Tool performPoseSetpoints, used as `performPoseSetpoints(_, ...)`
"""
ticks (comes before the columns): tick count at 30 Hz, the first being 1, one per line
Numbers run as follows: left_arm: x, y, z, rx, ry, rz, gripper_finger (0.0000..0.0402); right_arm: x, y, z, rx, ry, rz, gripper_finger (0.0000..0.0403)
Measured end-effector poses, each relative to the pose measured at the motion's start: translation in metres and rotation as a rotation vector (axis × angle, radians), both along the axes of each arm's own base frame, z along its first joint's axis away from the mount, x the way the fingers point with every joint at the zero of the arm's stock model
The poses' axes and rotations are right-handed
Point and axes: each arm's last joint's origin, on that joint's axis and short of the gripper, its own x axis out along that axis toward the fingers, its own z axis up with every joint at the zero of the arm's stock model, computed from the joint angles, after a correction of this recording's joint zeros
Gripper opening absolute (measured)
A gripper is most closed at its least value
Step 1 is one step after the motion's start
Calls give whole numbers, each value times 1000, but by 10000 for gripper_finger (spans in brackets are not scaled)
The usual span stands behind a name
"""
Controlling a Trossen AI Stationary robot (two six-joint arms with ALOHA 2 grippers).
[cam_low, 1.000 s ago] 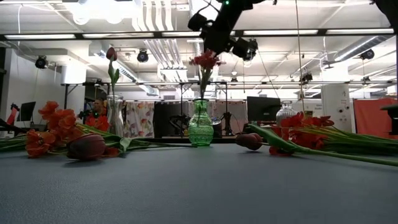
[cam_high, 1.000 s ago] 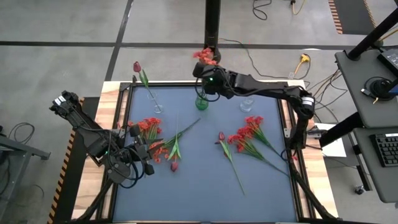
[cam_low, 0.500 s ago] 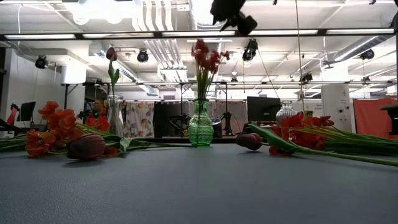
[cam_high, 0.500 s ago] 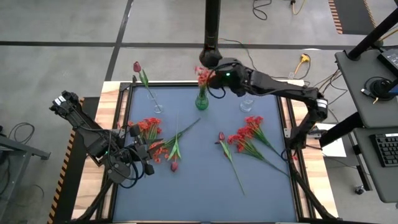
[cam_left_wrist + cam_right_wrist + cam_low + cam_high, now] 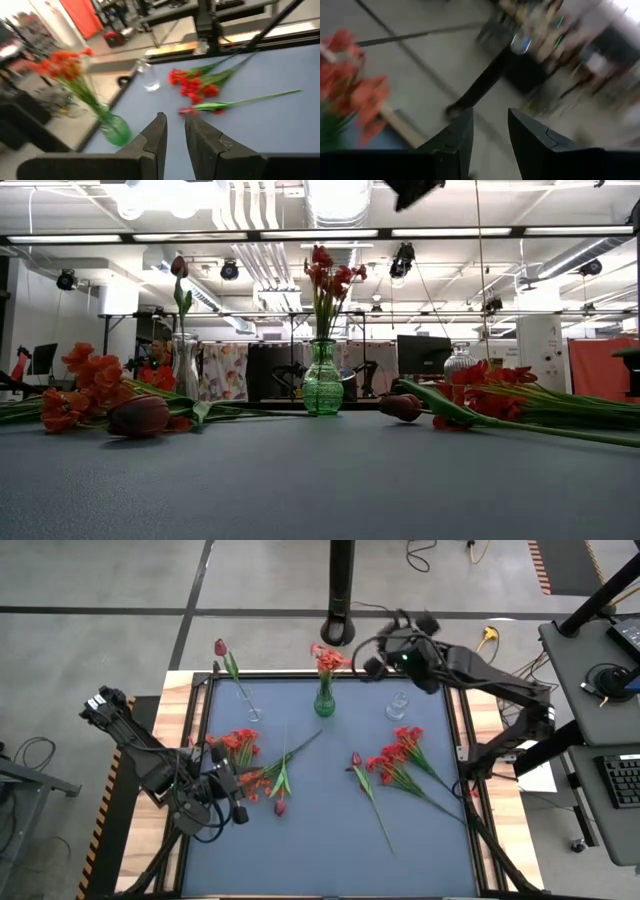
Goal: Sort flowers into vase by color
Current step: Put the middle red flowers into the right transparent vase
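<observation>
Overhead and table-level views share the green vase (image 5: 324,704).

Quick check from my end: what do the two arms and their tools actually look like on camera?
Both arms are dark, nearly black, built from jointed segments with black cables running along them. The left tool ends in two flat, wedge-shaped dark fingers with stepped inner edges. The right tool has the same pair of angular dark fingers. A small green light shows on the right arm.
</observation>
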Motion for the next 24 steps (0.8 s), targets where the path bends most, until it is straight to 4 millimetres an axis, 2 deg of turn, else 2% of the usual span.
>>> performPoseSetpoints(5,7,-7,-6,-97,-10,-8,50,-28,15,-11,391,-130,1,102)
performPoseSetpoints(8,14,-9,-10,-187,-49,38,46,-30,26,-19,607,-108,75,97)
performPoseSetpoints(11,21,-8,-15,-258,-48,60,42,-24,39,-33,771,-46,147,91)
performPoseSetpoints(17,32,-16,-31,-345,87,-28,40,-15,72,-76,934,111,200,77)
performPoseSetpoints(24,37,-22,-42,-325,139,-40,40,-18,108,-121,1015,242,131,74)
